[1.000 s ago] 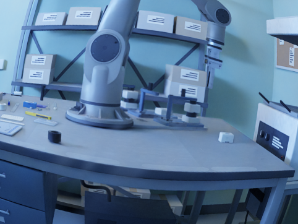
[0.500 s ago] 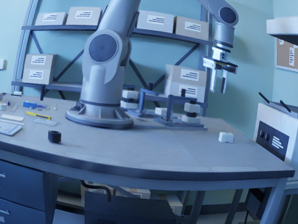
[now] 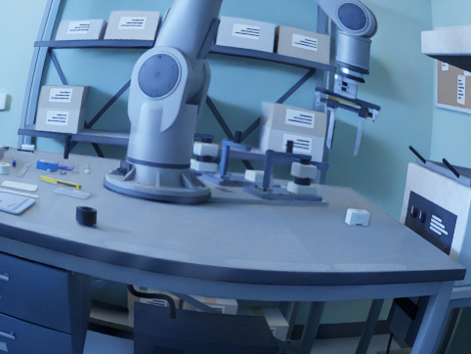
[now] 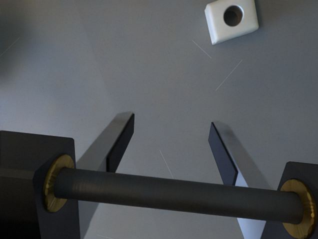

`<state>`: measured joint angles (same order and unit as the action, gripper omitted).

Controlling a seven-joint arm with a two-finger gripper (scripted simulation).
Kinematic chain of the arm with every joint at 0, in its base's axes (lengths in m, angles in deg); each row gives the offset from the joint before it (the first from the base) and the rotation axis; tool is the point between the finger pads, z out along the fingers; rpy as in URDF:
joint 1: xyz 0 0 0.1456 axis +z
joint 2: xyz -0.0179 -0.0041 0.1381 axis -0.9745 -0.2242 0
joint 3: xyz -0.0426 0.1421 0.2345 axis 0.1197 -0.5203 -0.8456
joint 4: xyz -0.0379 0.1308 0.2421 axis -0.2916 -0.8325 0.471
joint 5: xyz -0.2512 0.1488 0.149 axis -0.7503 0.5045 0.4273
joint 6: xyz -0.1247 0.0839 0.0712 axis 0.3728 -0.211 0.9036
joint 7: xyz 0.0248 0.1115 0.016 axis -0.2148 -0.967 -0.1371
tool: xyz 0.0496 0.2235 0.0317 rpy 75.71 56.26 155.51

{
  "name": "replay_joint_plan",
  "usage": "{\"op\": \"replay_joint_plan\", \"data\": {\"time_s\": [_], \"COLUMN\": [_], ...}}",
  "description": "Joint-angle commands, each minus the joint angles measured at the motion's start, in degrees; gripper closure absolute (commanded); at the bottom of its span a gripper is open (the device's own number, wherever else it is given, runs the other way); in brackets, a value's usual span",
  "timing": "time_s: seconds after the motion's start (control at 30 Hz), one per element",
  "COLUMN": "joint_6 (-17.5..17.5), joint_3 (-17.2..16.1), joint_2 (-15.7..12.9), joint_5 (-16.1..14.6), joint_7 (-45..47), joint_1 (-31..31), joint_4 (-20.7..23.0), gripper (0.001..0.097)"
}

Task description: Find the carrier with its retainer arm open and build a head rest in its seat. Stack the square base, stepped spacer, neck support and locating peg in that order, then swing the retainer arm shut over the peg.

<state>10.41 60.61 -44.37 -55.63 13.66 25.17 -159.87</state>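
My gripper (image 3: 344,142) (image 4: 171,120) hangs high above the right end of the desk, well above a white square block (image 3: 357,217) (image 4: 231,20) with a round hole in its middle. The gripper is open and holds nothing. The block lies flat on the desktop, alone. Three blue carriers stand behind the desk's middle. The right carrier (image 3: 288,183) has its arm over a white and black stack. The left carrier (image 3: 220,164) also holds a white stack. A small white block (image 3: 254,175) sits between them. A black ring (image 3: 86,215) lies on the left front of the desk.
Behind the desk a shelf with cardboard boxes (image 3: 293,129) stands against the wall. The arm's base (image 3: 159,176) sits left of the carriers. Hand tools (image 3: 58,182) lie at the far left. A white machine (image 3: 439,215) stands off the desk's right edge.
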Motion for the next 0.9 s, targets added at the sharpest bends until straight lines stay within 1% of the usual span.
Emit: {"op": "replay_joint_plan", "data": {"time_s": [0.0, 0.87], "joint_6": [0.0, -0.4], "joint_3": [0.7, 20.8], "joint_2": [-0.1, -2.5], "joint_5": [0.2, 4.6], "joint_7": [-2.0, -59.5], "joint_1": [-0.5, -14.4], "joint_4": [0.1, 2.0], "gripper": [0.0346, 0.0346]}}
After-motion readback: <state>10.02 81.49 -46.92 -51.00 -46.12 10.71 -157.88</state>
